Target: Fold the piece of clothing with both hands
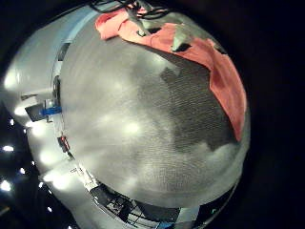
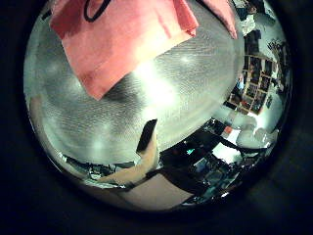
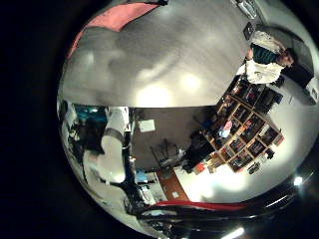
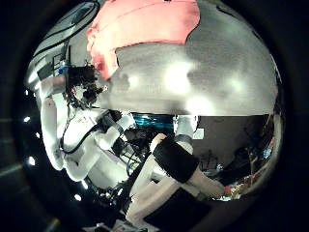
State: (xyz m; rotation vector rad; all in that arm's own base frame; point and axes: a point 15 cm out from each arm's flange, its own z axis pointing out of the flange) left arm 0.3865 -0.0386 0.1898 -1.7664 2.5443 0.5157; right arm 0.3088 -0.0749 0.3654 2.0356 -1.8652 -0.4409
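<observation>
A pinkish-red garment (image 2: 117, 39) lies spread on the grey table (image 2: 147, 98); a black cable loop shows over it. In the left thumb side palm view one straight finger (image 2: 147, 142) sticks out above bare table. The right thumb side palm view shows the garment (image 4: 145, 29) farther off, with a hand (image 4: 82, 82) at its edge. My right hand (image 4: 179, 164) is over bare table, away from the garment, fingers relaxed.
The table's rounded edge (image 3: 150, 105) shows in the right little finger side palm view, with a strip of the garment (image 3: 120, 15) on the table. Shelves and room clutter (image 3: 239, 129) stand past the table. A white arm (image 4: 87, 145) hangs beside the table.
</observation>
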